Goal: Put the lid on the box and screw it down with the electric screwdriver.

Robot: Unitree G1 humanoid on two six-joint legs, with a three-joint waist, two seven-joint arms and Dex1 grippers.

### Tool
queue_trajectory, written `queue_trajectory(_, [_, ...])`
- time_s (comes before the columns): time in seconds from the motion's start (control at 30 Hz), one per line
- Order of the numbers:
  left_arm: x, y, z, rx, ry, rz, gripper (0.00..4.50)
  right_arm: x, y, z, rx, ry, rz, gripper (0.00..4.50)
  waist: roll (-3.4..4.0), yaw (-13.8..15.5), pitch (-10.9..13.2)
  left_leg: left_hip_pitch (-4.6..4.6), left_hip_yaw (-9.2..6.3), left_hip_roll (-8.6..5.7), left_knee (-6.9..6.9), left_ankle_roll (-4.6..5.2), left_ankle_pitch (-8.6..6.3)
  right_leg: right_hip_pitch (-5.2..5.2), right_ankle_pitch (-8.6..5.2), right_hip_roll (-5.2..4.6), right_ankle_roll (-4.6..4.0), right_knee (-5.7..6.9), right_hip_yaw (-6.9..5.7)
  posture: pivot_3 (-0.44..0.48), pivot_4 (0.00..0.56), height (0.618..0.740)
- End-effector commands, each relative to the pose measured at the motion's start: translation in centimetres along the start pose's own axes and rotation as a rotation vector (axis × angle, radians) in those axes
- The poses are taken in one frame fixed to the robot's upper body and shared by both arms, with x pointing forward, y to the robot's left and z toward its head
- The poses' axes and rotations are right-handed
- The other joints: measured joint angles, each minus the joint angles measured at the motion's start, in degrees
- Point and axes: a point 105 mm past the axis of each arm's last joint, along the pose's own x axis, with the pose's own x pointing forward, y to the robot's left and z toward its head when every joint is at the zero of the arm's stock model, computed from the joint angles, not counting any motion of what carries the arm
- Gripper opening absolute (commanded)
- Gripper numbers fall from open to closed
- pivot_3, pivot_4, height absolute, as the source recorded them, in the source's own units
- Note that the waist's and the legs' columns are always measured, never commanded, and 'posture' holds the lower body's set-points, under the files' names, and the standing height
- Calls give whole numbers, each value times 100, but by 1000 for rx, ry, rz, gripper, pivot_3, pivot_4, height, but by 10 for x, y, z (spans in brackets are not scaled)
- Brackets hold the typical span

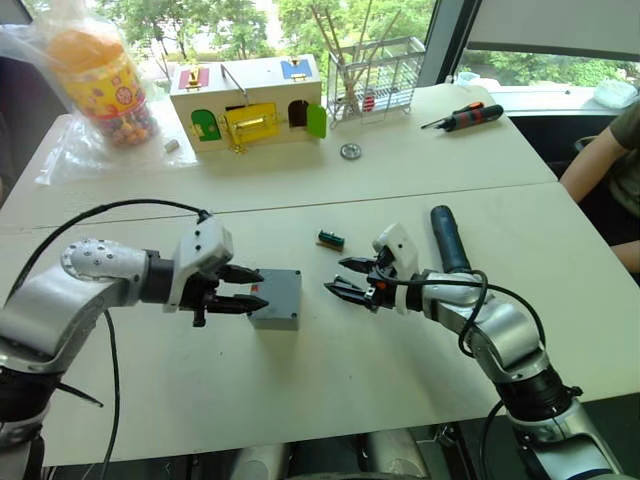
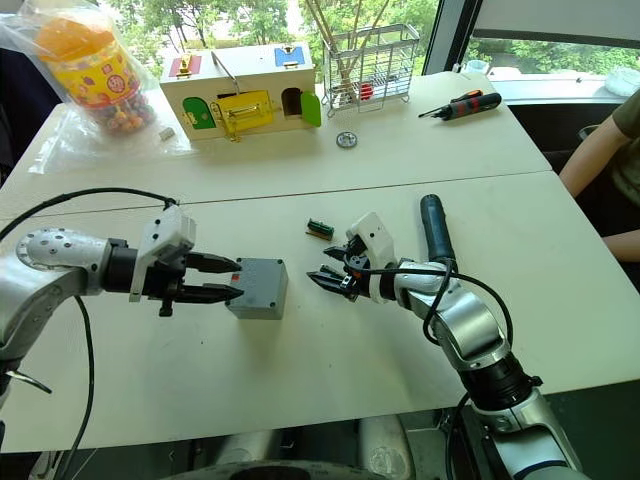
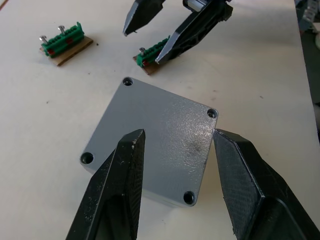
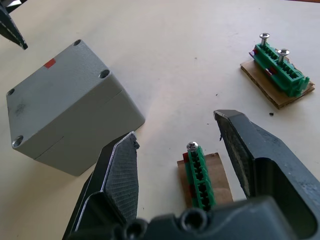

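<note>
The box [image 1: 277, 298] is seen on the white table [image 1: 330, 390], in front of the robot, with the lid [image 3: 152, 137] already seated on it, four corner holes visible and no screws seen in them. A small red mark [image 4: 49, 63] is seen on the lid near one edge. The left gripper [image 1: 250, 290] is held at the box's left side, fingers apart, with the tips at the box's near edge; from the left wrist view the two fingers [image 3: 117, 195] are spread over the lid, and contact cannot be told. The right gripper [image 1: 338, 277] is held just right of the box, jaws open, straddling a small green terminal block [image 4: 200, 175] that lies on a brown card with one screw standing in it; no touch is seen. A second green block [image 1: 331, 238] with two screws is placed a little further back on the table. The electric screwdriver [image 1: 448, 238] is laid flat on the table beside the right forearm, untouched. On the far table a wooden box [image 1: 250, 100] with coloured doors, a wire basket [image 1: 375, 80], a manual screwdriver [image 1: 465, 117], a round metal piece [image 1: 350, 151] and a bagged jar [image 1: 100, 75] are seen. A person's arm [image 1: 600, 160] is seen at the right edge.
</note>
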Motion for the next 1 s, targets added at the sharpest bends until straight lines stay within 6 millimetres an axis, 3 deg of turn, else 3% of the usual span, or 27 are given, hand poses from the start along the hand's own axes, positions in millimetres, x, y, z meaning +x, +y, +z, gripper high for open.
queue_trajectory(0.03, [0,0,1,27,5,13,2151,2,1,6,-25,-29,-2,2792,0,-8,0,0,0,1,0,0,0,0,0,1,0,0,0,0,150,740])
queue_trajectory(0.37, [3,5,5,36,-19,38,2151,5,-3,-1,-14,-10,-17,2792,0,-10,0,0,0,1,-1,0,0,-1,0,2,0,0,0,0,150,740])
queue_trajectory(0.47, [3,7,4,42,-16,49,2151,5,-3,-3,-6,-9,-18,1942,0,-8,0,0,0,1,-1,0,0,-1,0,2,0,0,0,0,150,740])
queue_trajectory(0.6, [4,8,5,47,-22,58,2151,6,-4,-2,14,-21,-26,27,0,-9,0,0,0,1,0,0,0,-1,0,2,0,0,0,0,150,740])
queue_trajectory(0.83, [5,10,3,45,-22,64,2151,4,-3,-2,7,-20,-27,27,0,-8,0,0,0,1,0,0,0,-1,0,2,0,0,0,0,150,740])
queue_trajectory(1.0, [3,12,1,38,-22,73,2151,-2,-6,11,15,-62,-39,27,0,-6,0,0,0,1,0,0,0,-1,0,2,0,0,0,0,150,740])
